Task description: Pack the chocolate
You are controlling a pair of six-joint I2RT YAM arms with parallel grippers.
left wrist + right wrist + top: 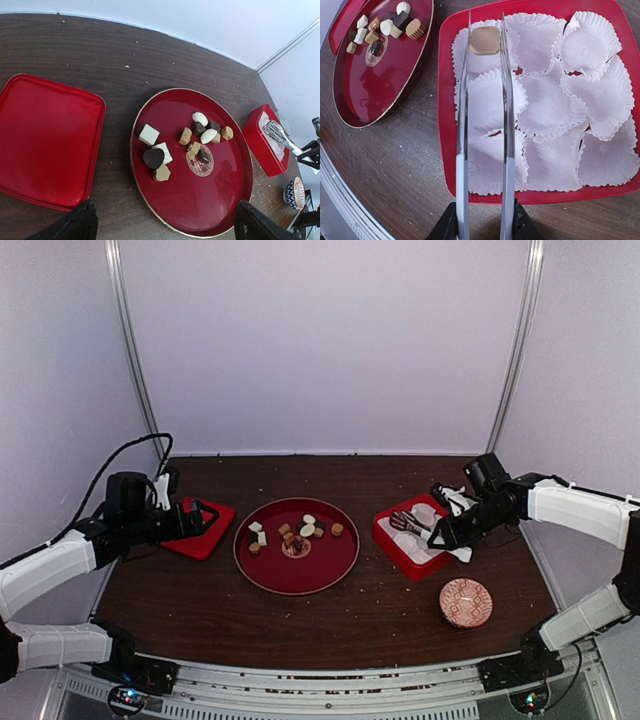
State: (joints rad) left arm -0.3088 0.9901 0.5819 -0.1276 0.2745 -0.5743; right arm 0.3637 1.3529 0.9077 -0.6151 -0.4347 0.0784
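Paper cups fill the red box beneath tongs and chocolate.

Wide bare strip of table along near edge, broken at right only by small bowl. Narrow bare lanes either side of round plate: lid to left, box to right. Far strip behind plate open. Above box, tongs clamped in right gripper; paper cups crowding its floor. Left gripper, jaws wide, over lid. Near half of plate bare; chocolates bunched mid-plate.
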